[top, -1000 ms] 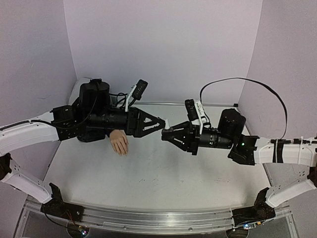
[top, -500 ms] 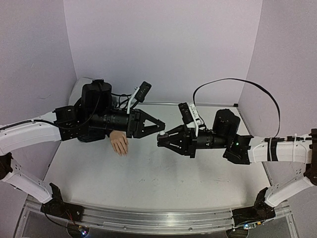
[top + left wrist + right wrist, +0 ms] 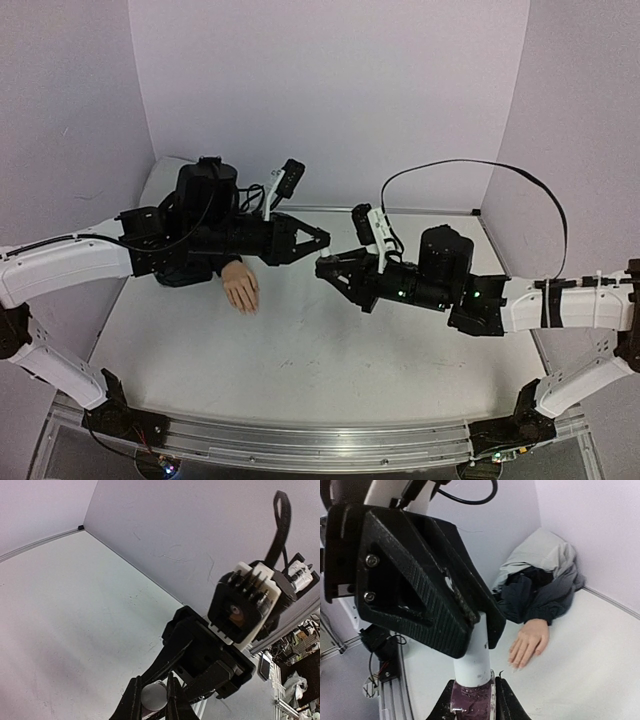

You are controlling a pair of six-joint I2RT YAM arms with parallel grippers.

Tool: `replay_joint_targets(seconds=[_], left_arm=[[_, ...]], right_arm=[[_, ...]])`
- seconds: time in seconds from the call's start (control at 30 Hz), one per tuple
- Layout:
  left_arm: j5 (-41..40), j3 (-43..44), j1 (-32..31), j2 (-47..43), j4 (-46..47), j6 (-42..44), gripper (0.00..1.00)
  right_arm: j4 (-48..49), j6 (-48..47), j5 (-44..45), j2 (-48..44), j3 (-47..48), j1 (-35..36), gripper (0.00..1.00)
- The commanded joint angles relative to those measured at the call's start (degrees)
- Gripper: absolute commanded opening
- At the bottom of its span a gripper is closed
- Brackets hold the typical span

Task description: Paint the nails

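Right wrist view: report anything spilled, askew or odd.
Nothing spilled. Only the dark sleeve and pale grey cloth behind the mannequin hand lie crumpled in a heap against the corner; the table around it shows no polish.

No writing, label, brand or number can be read anywhere.

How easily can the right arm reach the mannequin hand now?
Probably not yet. The right gripper holds the bottle, and the left gripper clamps its cap, tying both together. The hand itself lies uncovered.
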Motion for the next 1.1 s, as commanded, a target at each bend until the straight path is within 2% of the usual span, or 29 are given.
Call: replay_joint_targets(seconds=[0.0, 0.1, 0.13, 0.23, 0.37, 0.53, 0.63, 0.77, 1.07], left_arm=[[-1.4, 4.6, -0.6, 1.4, -5.8, -0.2, 0.00], [-1.8, 5.6, -0.6, 2.5, -7.5, -0.2, 0.00], [-1.6, 5.9, -0.6, 2.7, -8.0, -0.2, 0.03], [-1.5, 6.1, -0.6, 2.4, -9.1, 0.3, 0.24], [-4.2, 8.1, -0.1, 2.2, -14.3, 0.6, 0.40], [-4.4, 8.9, 0.2, 0.7, -16.9, 0.9, 0.66], [-3.6, 9.4, 0.5, 0.7, -18.0, 1.1, 0.73], [-0.7, 10.3, 0.5, 2.4, -18.5, 1.0, 0.72], [3.0, 12.2, 0.5, 5.5, -18.8, 0.6, 0.52]], right_arm=[[2.8, -1.9, 19.4, -1.0, 2.7, 0.7, 0.00], [2.8, -3.2, 17.4, 0.4, 4.0, 0.7, 0.00], [2.9, -3.8, 15.9, 0.9, 4.0, 0.8, 0.00], [3.9, -5.0, 12.3, 1.4, 2.7, 0.7, 0.00], [4.3, -5.7, 9.8, 1.6, 0.0, 0.6, 0.00], [4.4, -5.5, 7.0, 0.5, -2.7, 0.6, 0.00], [4.3, -5.4, 5.2, -0.4, -3.5, 0.6, 0.00], [4.3, -5.4, 2.5, -0.7, -3.5, 0.6, 0.00], [4.2, -5.3, -1.0, 0.5, -2.2, 0.7, 0.00]])
